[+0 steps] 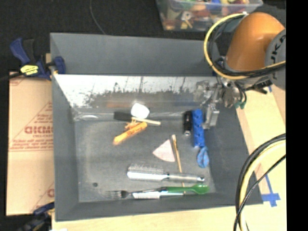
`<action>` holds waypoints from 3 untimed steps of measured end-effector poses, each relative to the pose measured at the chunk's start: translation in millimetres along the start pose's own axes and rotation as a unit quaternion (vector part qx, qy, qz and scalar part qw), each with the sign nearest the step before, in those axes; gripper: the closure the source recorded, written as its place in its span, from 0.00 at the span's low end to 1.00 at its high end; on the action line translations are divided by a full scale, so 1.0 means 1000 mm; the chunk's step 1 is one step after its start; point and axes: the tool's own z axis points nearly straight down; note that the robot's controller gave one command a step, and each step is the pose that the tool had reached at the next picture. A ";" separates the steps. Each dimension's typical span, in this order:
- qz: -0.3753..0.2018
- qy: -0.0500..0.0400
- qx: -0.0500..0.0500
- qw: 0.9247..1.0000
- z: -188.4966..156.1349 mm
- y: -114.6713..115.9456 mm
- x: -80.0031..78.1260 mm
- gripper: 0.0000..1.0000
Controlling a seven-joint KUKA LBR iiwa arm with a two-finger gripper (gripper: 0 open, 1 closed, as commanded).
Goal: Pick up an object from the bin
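Pincer: gripper [210, 114] hangs low at the bin's [144, 57] right rear; I cannot tell how wide it stands.
Thing: blue block strip [197, 129], just beside the gripper, near the right wall.
Risk: I'd fear an off-centre grip tipping the strip, or catching the black piece [186, 121] beside it.
Count: one each of blue strip, black piece, blue scrap [203, 157], pink wedge [164, 151], stick [176, 153], orange piece [130, 132], white brush [138, 112], grey brush [154, 173], green fork [168, 191].

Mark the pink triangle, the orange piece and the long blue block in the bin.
pink triangle [164, 151]: camera view, middle of its flat face.
orange piece [128, 133]: camera view, midway along its length.
blue block [198, 130]: camera view, middle of its long body.
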 end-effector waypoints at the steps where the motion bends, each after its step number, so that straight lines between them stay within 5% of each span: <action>1: -0.001 -0.003 0.001 1.000 -0.004 0.000 -0.002 0.00; 2: -0.263 -0.005 0.002 0.965 0.112 -0.022 -0.006 0.00; 3: -0.227 -0.007 0.002 0.974 0.050 -0.043 -0.001 0.00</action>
